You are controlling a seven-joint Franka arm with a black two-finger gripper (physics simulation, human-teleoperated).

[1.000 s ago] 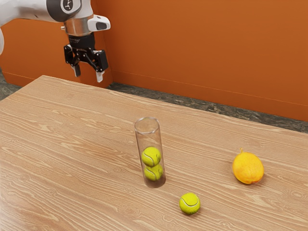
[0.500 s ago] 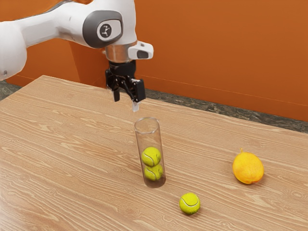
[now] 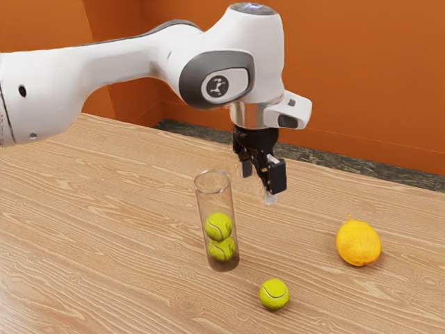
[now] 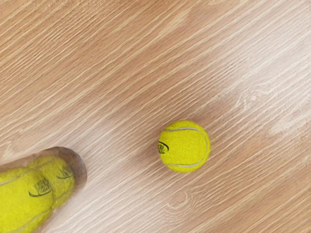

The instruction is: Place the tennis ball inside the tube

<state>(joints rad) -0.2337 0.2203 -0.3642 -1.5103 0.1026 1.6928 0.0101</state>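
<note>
In the exterior view, the frame cuts my arm (image 3: 118, 73) off between nine and ten o'clock, and the table (image 3: 90, 223) around six. Inside the tube (image 3: 201, 206), the upper ball (image 3: 218, 227) hides part of the lower ball (image 3: 222, 250). The nub (image 3: 349, 217) at the twelve o'clock side of the fruit (image 3: 359, 243) is too small for me to identify. In my wrist view, the upper ball is cropped — so is the tube — and the loose tennis ball's (image 4: 187, 145) printed mark (image 4: 163, 147) curves partly out of sight.
</note>
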